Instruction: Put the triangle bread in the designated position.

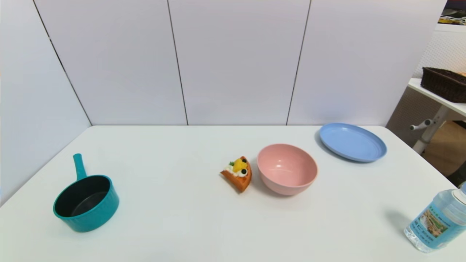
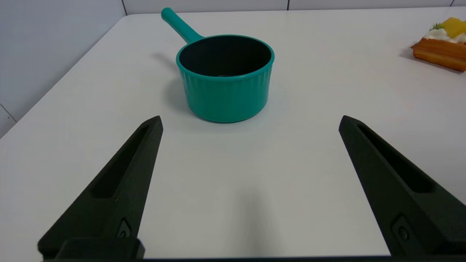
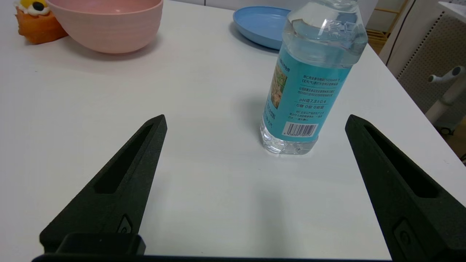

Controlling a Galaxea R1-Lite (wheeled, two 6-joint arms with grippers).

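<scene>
The triangle bread point(image 1: 237, 174), an orange-brown wedge with white cream, yellow fruit and dark berries, lies on the white table just left of the pink bowl point(image 1: 287, 169). It also shows at the edge of the left wrist view as the triangle bread point(image 2: 441, 45) and beside the bowl point(image 3: 107, 22) in the right wrist view as the triangle bread point(image 3: 35, 22). Neither arm shows in the head view. My left gripper point(image 2: 250, 122) is open over bare table near the front, facing the teal pot point(image 2: 225, 74). My right gripper point(image 3: 256, 120) is open near the front right, empty, close to a water bottle point(image 3: 309, 72).
A teal saucepan point(image 1: 86, 202) stands at the front left. A blue plate point(image 1: 352, 141) lies at the back right. The water bottle point(image 1: 438, 220) stands at the front right corner. White wall panels close the back and left. A side table with a dark basket point(image 1: 444, 83) is beyond the right edge.
</scene>
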